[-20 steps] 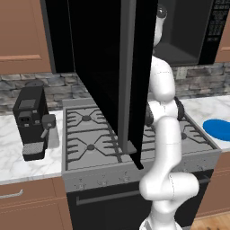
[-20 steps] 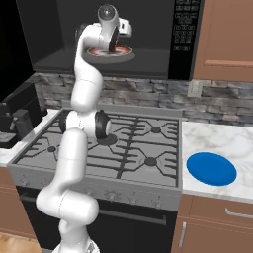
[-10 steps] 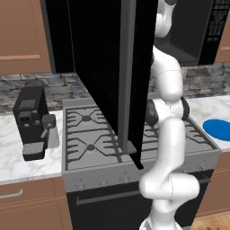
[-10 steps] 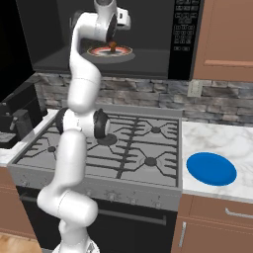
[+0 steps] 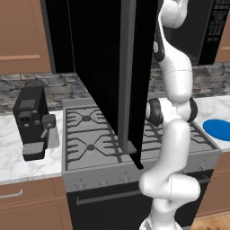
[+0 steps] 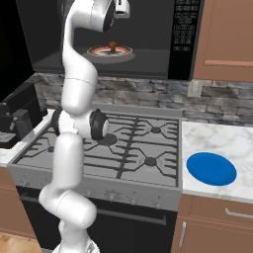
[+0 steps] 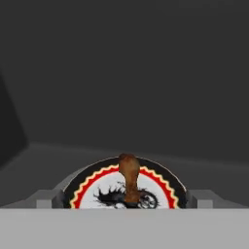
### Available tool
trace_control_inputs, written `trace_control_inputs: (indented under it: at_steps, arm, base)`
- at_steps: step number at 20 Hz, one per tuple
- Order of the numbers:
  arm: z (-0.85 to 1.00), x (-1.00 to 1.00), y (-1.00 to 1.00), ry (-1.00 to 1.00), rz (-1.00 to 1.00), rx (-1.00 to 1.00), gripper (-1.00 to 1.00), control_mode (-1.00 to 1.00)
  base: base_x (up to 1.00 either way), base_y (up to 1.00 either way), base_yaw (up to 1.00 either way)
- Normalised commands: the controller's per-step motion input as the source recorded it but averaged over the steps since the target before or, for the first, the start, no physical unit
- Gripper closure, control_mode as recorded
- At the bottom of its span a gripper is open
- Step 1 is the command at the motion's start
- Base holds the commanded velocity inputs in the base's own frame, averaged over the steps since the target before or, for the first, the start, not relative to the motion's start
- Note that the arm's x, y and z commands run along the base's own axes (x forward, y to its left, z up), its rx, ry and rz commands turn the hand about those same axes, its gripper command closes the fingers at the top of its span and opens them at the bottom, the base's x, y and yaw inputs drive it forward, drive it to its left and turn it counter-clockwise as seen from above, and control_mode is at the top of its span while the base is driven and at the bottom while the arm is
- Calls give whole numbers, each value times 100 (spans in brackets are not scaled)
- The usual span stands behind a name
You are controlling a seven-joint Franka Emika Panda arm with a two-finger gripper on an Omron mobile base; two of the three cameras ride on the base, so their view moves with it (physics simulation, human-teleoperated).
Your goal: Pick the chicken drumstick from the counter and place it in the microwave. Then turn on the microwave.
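Pincer [image 6: 122,10] drawn back, fingers apart, chicken drumstick [image 7: 129,177] on plate [image 6: 109,51] inside microwave [image 6: 188,39], door open

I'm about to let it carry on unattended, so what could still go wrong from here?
The microwave door hangs wide open over the stove; the arm could clip it while pulling out. The drumstick seems to stand upright on the plate and may topple. Starting is likely impossible until the door shuts.

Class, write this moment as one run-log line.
drumstick: on plate inside microwave | fingers: open, empty | door: open | next: close door
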Motion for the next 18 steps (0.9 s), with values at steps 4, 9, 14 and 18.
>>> trace_control_inputs:
  at_steps: [4, 9, 14, 18]
  arm:
    - [-75, -43, 0, -29, -1, -1, -100, -100]
    - [-75, -49, 0, -15, -1, -7, -100, -100]
    - [-75, -51, 0, -10, 0, -10, -100, -100]
    - [-75, -54, 0, -7, 0, -11, -100, -100]
  base:
    - [0, 0, 0]
    - [0, 0, 0]
    - [0, 0, 0]
    - [0, 0, 0]
